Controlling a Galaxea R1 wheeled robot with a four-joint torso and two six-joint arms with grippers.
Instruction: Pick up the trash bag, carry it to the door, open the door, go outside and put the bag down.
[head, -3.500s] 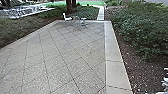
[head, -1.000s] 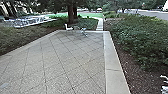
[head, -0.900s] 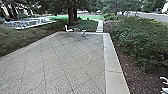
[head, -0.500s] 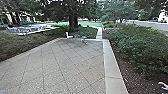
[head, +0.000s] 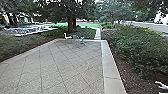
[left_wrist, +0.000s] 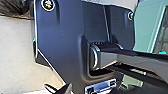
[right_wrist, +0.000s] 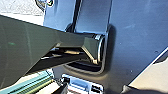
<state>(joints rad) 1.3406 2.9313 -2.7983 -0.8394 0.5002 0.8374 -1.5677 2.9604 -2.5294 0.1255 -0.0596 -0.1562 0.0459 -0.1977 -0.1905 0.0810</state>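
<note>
Trash bag: a dark crumpled shape (left_wrist: 15, 7), probably the bag, shows in the left wrist view beyond the robot's dark plate (left_wrist: 62, 30), over pale ground; whether it rests or hangs, I can't tell.
Left gripper: spread, pressed together or pinching something, I can't tell.
Planting bed: low growth (head: 17, 47) along the paving's left side.
Paved yard: diagonal joints (head: 55, 70), 1 white chair (head: 67, 36) and a small table (head: 81, 41) near the far edge, in front of a tree trunk (head: 71, 23).
Border and hedge: a pale strip (head: 109, 67), then dark soil and a dense hedge (head: 140, 47).
Right gripper: its state can't be told either.
Change: compared with 3.5 s ago, more trees and road show; the camera has tilted up, the furniture hasn't visibly moved.
Meaning: the robot seems past the door stage; whether the put-down is done stays unclear.
Writing: 0 readable labels or brands.
</note>
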